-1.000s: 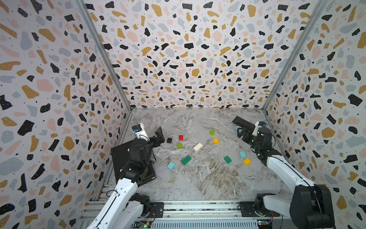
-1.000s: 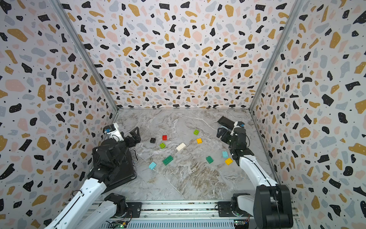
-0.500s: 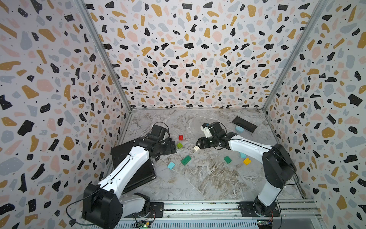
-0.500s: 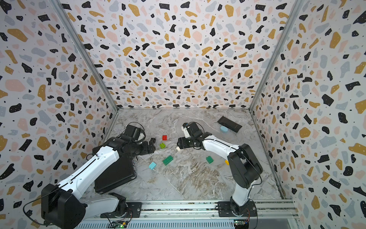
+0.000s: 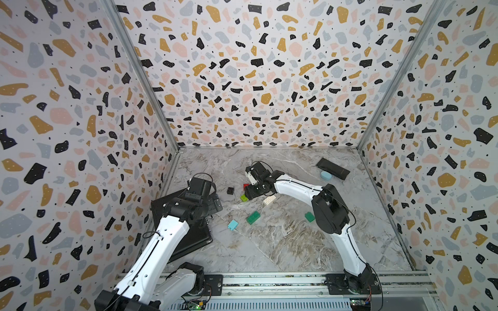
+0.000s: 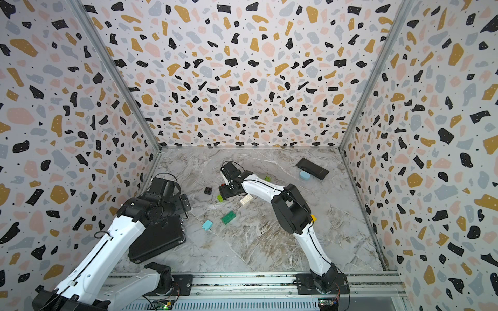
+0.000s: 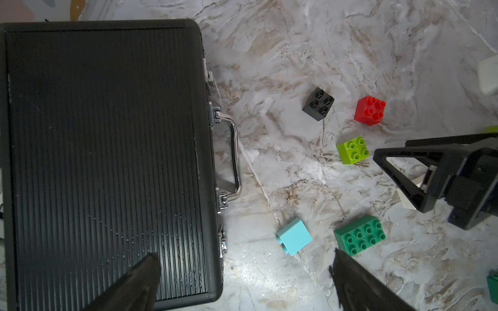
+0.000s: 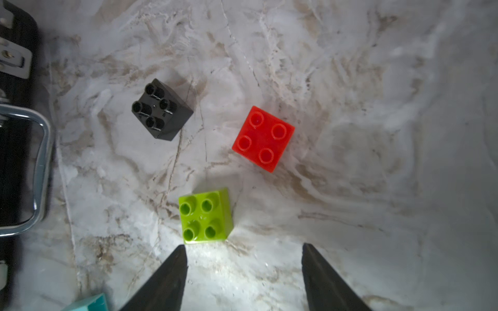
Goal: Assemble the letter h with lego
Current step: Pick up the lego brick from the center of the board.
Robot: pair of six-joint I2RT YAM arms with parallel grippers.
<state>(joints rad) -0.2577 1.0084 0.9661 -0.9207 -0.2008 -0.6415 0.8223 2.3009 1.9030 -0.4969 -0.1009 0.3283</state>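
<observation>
My right claw [image 8: 242, 250] stands apart and empty, just short of the lime brick [image 8: 205, 216] on the surface [image 8: 377, 107]. The brick lies ahead, offset toward one jaw. Left claw [image 7: 244, 255], also apart, is farther from it.

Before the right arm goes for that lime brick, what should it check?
1. Right fingers open and empty: ok.
2. Lime brick studs up, touching no other brick: ok.
3. Lime brick centred between the right fingers: not ok, it sits toward one finger.
4. Red brick and black brick clear of the path: ok.
5. Left fingers open, apart from the lime brick: ok.
6. Height above the table: cannot tell.
</observation>
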